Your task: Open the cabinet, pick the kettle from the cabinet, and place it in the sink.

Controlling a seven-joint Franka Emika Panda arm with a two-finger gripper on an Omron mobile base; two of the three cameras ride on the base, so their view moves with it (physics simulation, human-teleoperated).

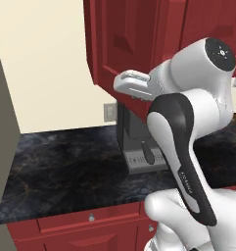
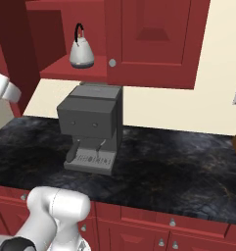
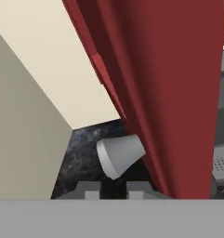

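The cabinet (image 2: pixel 153 39) hangs on the wall above the dark marbled table (image 2: pixel 178 166). Its left door (image 1: pixel 124 44) is swung out toward the robot, and the right door remains flush with the carcass, its round silver knob (image 2: pixel 112 62) at the lower left corner.

In the right base view the open compartment exposes the cabinet shelf. The kettle (image 2: pixel 82 53) stands upright on that shelf, near its front edge, just left of the closed door. The black arched handle points up.

Directly below the shelf, the grey coffee machine (image 2: pixel 91 128) stands on the table against the back wall. An outlet plate (image 1: pixel 109 112) is fixed to the wall just left of it in the left base view.

In the left base view the arm reaches up and left, and the white hand meets the lower edge of the open door. In the hand view the pincer (image 3: pixel 112 188) sits at the bottom, its two light grey finger tips apart. The open door's knob (image 3: pixel 120 155), a grey cone, lies just above the tips, against the red door face. The tips stand apart; whether they pinch the knob cannot be told.

Red base drawers (image 2: pixel 188 223) with small silver knobs run below the table edge.
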